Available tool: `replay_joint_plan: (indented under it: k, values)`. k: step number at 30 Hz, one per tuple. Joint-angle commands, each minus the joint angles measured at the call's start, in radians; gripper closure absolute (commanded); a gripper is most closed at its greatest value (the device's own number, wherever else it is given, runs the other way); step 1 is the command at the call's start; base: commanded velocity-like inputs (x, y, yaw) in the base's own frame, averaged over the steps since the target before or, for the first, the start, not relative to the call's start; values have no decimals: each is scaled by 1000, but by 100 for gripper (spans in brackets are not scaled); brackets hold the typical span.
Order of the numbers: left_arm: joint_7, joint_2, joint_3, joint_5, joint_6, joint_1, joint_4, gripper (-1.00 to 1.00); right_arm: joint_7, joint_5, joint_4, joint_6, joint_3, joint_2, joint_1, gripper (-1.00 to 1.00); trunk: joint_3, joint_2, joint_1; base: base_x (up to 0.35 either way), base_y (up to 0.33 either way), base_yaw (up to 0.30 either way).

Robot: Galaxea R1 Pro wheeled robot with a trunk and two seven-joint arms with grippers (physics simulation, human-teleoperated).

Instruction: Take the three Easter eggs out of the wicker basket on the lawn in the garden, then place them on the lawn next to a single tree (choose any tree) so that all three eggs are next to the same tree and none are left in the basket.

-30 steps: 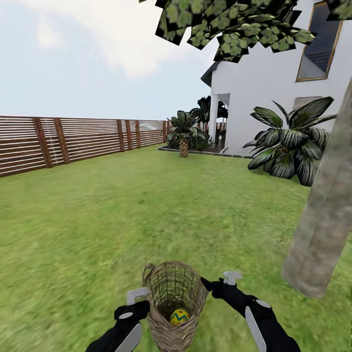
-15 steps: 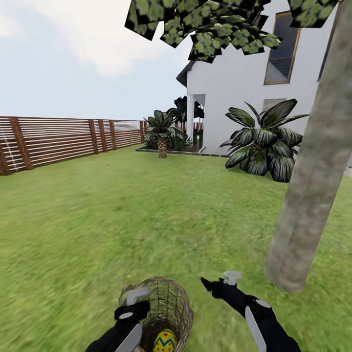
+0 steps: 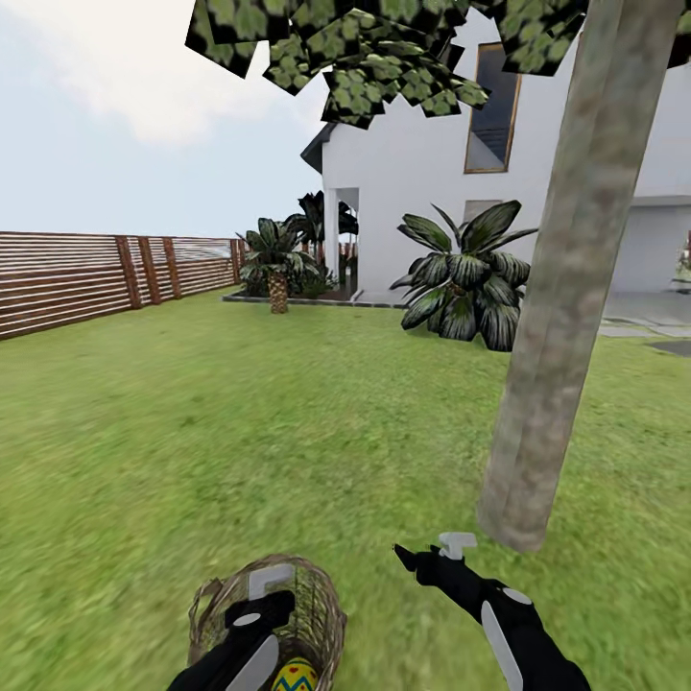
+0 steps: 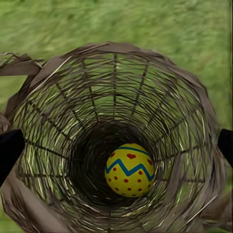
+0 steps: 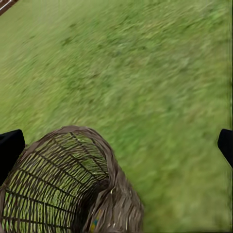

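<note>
Wicker basket (image 3: 274, 614) sits on the lawn (image 3: 240, 432) at the near edge of the head view, left of centre, mouth open toward the camera. One Easter egg (image 4: 129, 169) lies at its bottom: yellow, red dots, blue-green zigzag. Left claw (image 4: 116, 145) hangs over the basket mouth, fingertips spread wide at either side of the rim, gripping nothing. Right claw (image 5: 116, 145) also spread and empty, over grass just right of the basket. Tree (image 3: 557, 288) with a mottled grey-brown trunk stands near, to the right. White house (image 3: 422, 182), broad-leaved plant (image 3: 465, 274) and wooden fence (image 3: 86, 278) lie far off.
</note>
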Motion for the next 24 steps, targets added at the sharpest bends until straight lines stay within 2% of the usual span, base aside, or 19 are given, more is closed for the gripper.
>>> replay_joint_plan:
  k: [1, 8, 24]
  values:
    - [7, 1, -4, 4, 4, -1, -2, -100, 5, -8, -1, 10, -4, 1, -1, -100, 0, -1, 0, 1, 54, -277]
    - [7, 1, -4, 3, 4, -1, -2, -100, 6, -8, -1, 10, -4, 1, -1, -100, 2, -1, 0, 0, 26, -150]
    - [7, 1, -4, 4, 4, -1, -2, -100, 7, -5, -1, 11, -4, 2, -1, -100, 2, -1, 0, 0, 1, -7]
